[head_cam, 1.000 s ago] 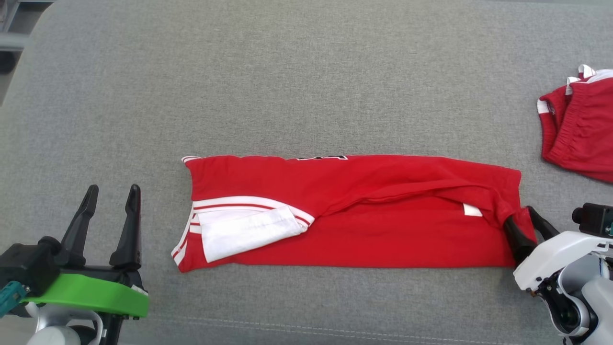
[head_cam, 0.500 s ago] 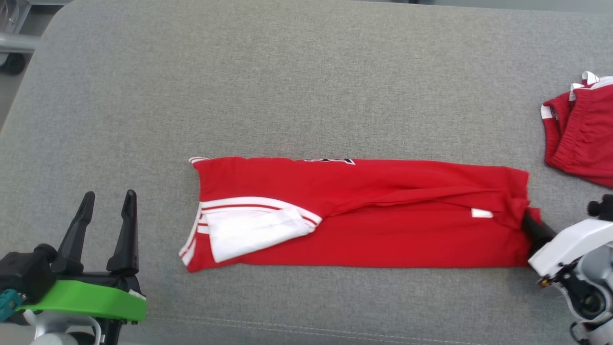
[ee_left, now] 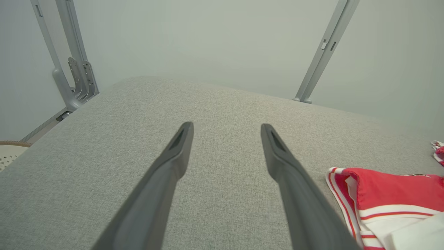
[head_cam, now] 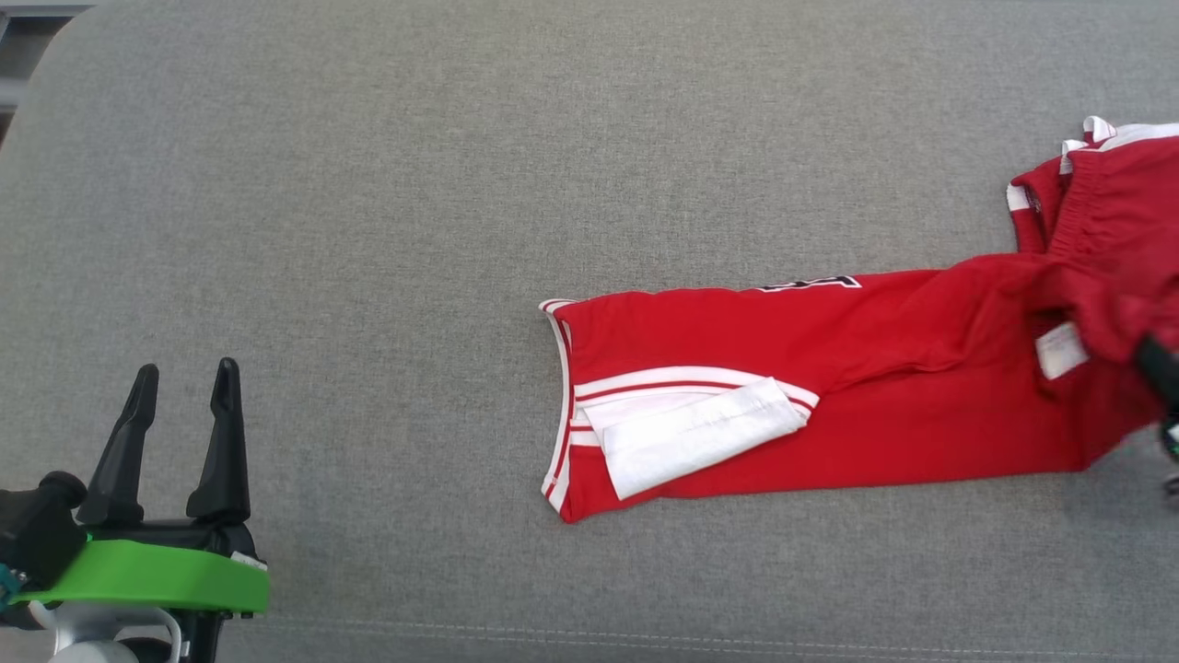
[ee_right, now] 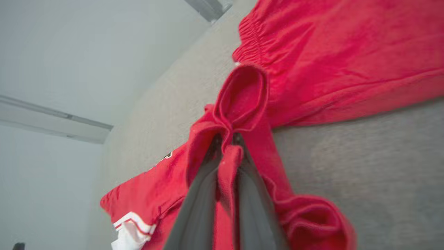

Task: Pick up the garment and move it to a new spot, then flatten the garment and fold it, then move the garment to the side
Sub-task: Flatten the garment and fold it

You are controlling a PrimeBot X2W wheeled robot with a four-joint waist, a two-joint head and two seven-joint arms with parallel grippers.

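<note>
Garment (head_cam: 829, 405), a long folded red knit with white striped trim, is lying centre-right in the head view, its right end clenched in the right gripper (ee_right: 227, 139). Sliding it aside is probably calling for a low, even pull (the soft cloth is bunching at the fingers) over the coarse grey cushion (head_cam: 414, 184). Left gripper (head_cam: 186, 368) is hovering spread and empty at lower left.

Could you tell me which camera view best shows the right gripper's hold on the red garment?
The right wrist view: the right gripper has its fingers shut on a pinched fold of the red garment. The head view catches a dark finger at its right edge, amid bunched cloth; the left wrist view gives the garment's striped end.
</note>
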